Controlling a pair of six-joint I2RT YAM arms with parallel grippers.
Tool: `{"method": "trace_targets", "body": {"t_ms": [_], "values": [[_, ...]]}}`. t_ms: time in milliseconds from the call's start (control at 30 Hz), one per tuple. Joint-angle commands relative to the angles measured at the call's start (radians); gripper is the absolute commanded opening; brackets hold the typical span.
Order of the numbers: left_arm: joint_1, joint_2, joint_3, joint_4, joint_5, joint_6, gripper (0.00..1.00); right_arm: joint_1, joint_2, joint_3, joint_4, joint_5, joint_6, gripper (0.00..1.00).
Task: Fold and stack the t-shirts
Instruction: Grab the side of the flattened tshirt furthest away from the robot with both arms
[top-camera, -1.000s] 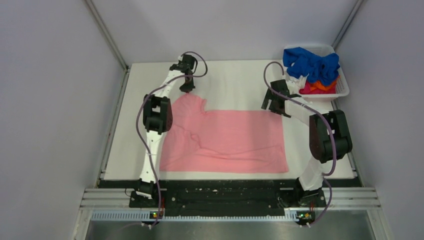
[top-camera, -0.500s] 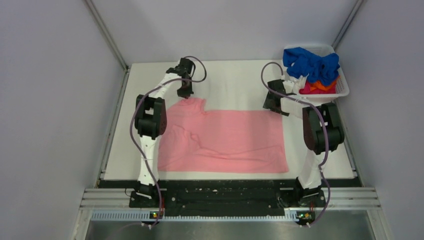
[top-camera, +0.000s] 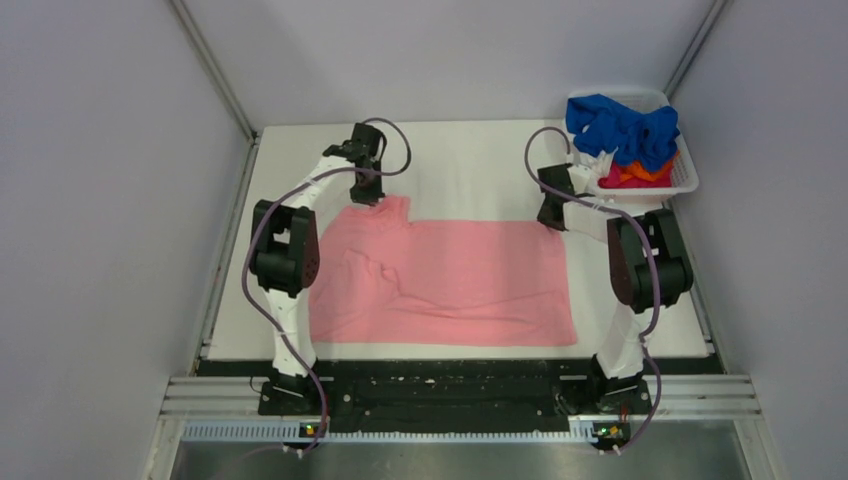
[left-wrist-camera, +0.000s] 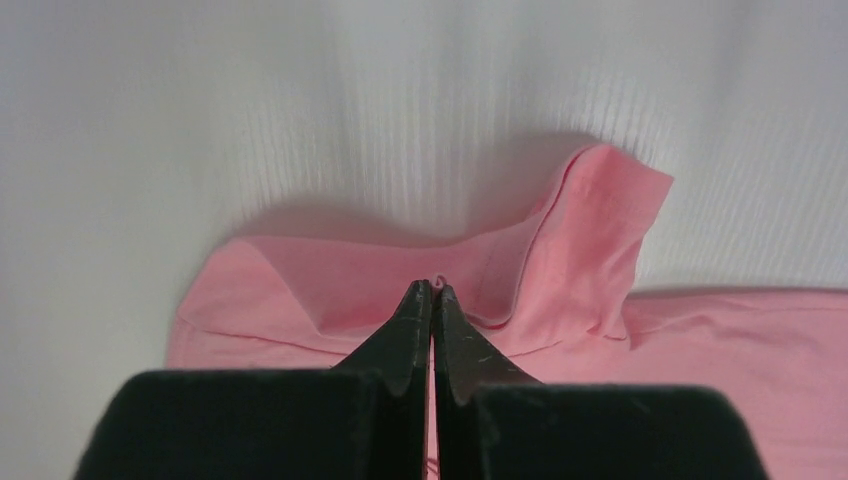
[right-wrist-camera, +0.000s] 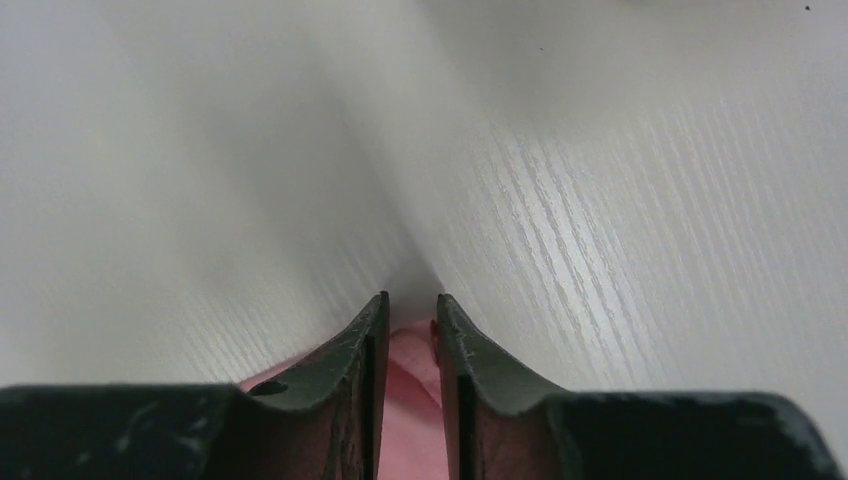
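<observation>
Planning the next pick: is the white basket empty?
No: a crumpled blue shirt lies heaped over orange and red cloth in the white basket.

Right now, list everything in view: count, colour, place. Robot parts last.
salmon-pink cloth t-shirt: 1, pink, spread across the table's middle, wrinkled at its left.
royal blue cloth: count unclear, blue, heaped on top in the basket.
orange cloth: count unclear, orange, under the blue.
red cloth: count unclear, red, beside the orange, in the basket.
white plastic basket: 1, white, far right corner.
white table: 1, white, under the shirt.
left gripper: 1, black, shut on the pink shirt's far left corner.
right gripper: 1, black, at the shirt's far right corner, cloth between narrow jaws; grip unclear.
</observation>
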Motion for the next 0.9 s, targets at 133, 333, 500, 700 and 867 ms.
{"method": "trace_targets", "body": {"t_ms": [133, 333, 500, 700, 867], "values": [[-0.004, -0.106, -0.057, 0.049, 0.003, 0.003, 0.00, -0.007, -0.060, -0.037, 0.023, -0.026, 0.005, 0.00], [-0.005, -0.141, -0.066, 0.046, 0.006, 0.014, 0.00, 0.002, -0.092, -0.024, 0.028, -0.012, -0.025, 0.00], [-0.011, -0.197, -0.105, 0.047, -0.001, 0.008, 0.00, 0.011, -0.143, -0.030, 0.020, -0.004, -0.053, 0.00], [-0.019, -0.331, -0.277, 0.120, -0.020, -0.023, 0.00, 0.062, -0.230, -0.100, 0.036, -0.002, -0.108, 0.00], [-0.034, -0.448, -0.416, 0.155, -0.027, -0.048, 0.00, 0.108, -0.337, -0.177, -0.032, 0.055, -0.068, 0.00]]}}
